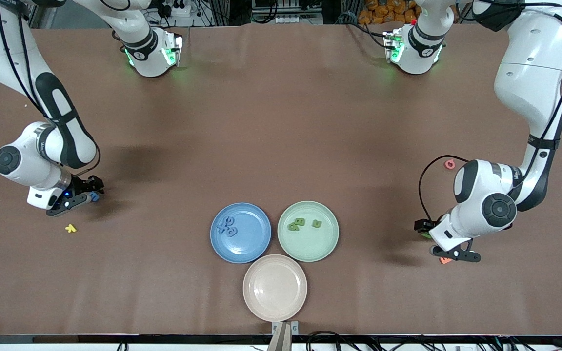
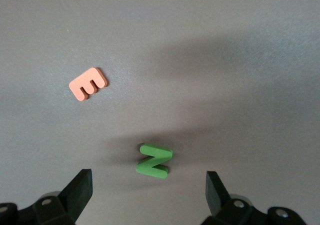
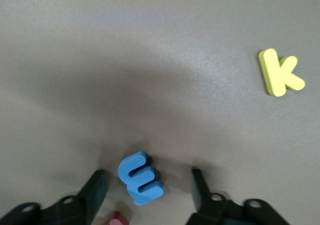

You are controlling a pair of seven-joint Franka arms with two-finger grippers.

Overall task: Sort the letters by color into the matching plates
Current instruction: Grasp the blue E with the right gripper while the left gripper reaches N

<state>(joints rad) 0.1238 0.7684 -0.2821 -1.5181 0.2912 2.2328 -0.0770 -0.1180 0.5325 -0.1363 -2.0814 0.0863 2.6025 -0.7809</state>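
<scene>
Three blue letters [image 1: 227, 226] lay in the blue plate [image 1: 256, 243] and three green [image 1: 302, 224] in the green plate [image 1: 325, 241] beside it, while my wide-open left hand [image 2: 148, 185] straddled a green N [image 2: 154, 160] and my closing right hand [image 3: 147, 190] a blue E [image 3: 139, 178], both on the table [image 1: 281, 122] well apart from that blue plate.

Desk [image 1: 281, 122]: plain brown.
Blue plate [image 1: 240, 232], ridged rim, holds darker blue letters [image 1: 227, 225].
Mint green plate [image 1: 308, 231] holds darker green letters [image 1: 302, 224].
Third plate [image 1: 274, 287]: beige.
Loose letters: green N [image 2: 154, 160], orange E [image 2: 88, 83], blue E [image 3: 140, 178], yellow K [image 3: 280, 72], pink letter [image 1: 450, 164].
Both arms white with black joints.
</scene>
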